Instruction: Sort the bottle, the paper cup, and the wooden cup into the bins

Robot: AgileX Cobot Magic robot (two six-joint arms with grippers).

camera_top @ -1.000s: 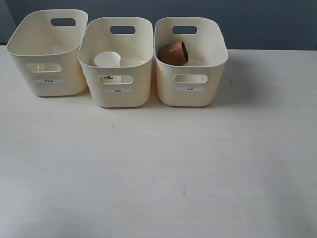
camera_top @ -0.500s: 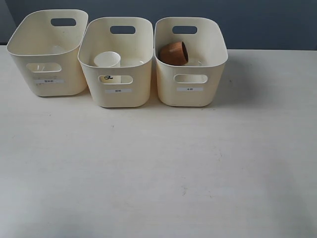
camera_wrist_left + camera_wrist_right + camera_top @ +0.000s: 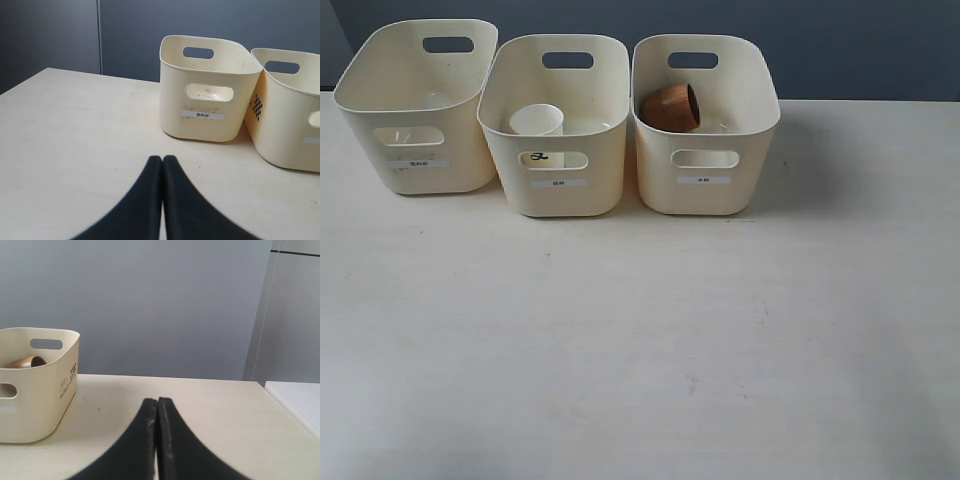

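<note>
Three cream bins stand in a row at the table's far edge. In the left bin (image 3: 380,80) the clear bottle (image 3: 430,102) shows only faintly. Standing in the middle bin (image 3: 610,110) is the white paper cup (image 3: 537,120). The brown wooden cup (image 3: 671,107) lies tilted in the right bin (image 3: 755,110). Neither arm appears in the exterior view. My left gripper (image 3: 162,159) is shut and empty, low over bare table short of the left bin (image 3: 200,125). Also shut with nothing in it, my right gripper (image 3: 157,401) is off to the side of the right bin (image 3: 45,405), where the wooden cup (image 3: 27,361) peeks over the rim.
The pale table (image 3: 640,340) spreads wide in front of the bins. A dark blue-grey wall (image 3: 860,45) runs behind them. The table's edge (image 3: 287,407) lies beyond my right gripper.
</note>
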